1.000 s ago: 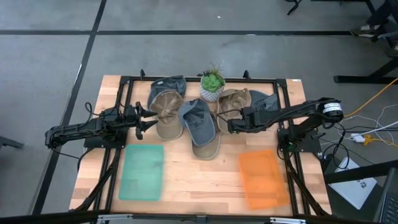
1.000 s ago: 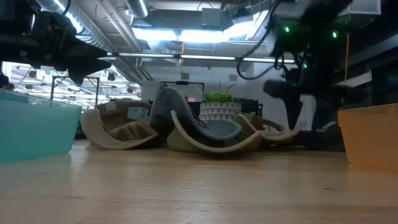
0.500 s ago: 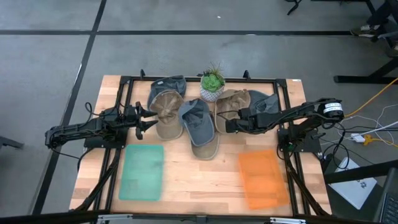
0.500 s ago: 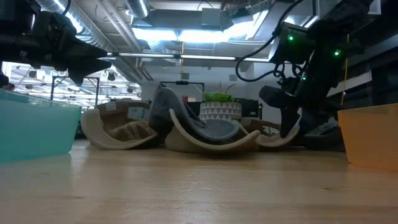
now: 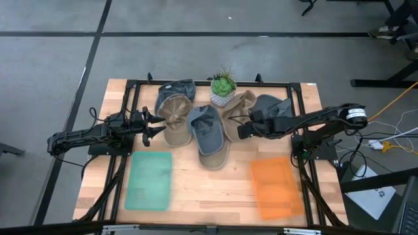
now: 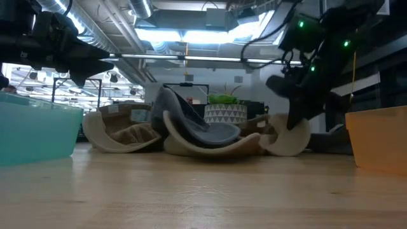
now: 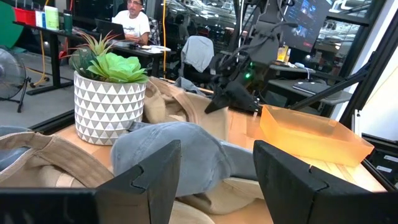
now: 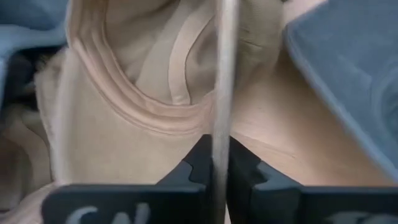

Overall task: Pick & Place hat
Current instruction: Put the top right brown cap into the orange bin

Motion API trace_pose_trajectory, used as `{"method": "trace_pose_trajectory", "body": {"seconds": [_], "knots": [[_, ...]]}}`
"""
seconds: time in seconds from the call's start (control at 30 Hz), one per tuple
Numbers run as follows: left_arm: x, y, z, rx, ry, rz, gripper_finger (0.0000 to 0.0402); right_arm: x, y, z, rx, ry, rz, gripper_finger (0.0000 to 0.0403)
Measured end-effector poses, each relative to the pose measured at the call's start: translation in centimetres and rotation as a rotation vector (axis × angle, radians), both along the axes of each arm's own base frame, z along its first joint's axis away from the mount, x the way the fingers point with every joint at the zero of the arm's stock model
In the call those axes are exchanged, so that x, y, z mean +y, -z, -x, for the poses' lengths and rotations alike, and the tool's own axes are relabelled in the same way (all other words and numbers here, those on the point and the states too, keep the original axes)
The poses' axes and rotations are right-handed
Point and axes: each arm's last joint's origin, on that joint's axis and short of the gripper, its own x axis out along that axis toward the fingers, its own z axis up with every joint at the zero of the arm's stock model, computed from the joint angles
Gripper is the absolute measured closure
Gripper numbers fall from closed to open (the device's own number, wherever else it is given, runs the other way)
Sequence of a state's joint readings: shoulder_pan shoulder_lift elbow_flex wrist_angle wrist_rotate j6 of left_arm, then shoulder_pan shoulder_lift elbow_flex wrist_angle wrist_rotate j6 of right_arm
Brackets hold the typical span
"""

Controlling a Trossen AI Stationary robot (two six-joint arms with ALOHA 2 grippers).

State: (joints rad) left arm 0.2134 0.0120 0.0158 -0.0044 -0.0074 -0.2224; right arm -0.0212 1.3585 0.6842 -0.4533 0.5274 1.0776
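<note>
beside the potted plant at the back of the desk, the right end effector is clenched on the brim of the tan hat, tilting it up. the left end effector hovers released beside the other hats.

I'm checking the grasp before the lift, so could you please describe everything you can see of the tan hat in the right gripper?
The tan hat is a soft, fabric-looking cap with a stitched brim, lying near the potted plant. The right gripper is shut on its thin brim edge, seen edge-on between the fingers in the right wrist view. In the low view the brim is tilted up off the table.
</note>
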Motion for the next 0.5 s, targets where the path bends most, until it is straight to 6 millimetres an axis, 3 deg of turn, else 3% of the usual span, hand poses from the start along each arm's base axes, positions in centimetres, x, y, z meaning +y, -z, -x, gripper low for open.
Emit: {"method": "trace_pose_trajectory", "body": {"seconds": [0.23, 0.5], "knots": [[0.0, 0.0, 0.0, 0.0, 0.0, 0.0, 0.0203, 0.5, -5.3, 0.5, 0.019, -0.126, 0.051, 0.0388], [0.0, 0.0, 0.0, 0.001, 0.0, -0.005, 0.0203, 2.0, -13.1, -0.1, 0.136, -0.468, 0.214, 0.039]]}}
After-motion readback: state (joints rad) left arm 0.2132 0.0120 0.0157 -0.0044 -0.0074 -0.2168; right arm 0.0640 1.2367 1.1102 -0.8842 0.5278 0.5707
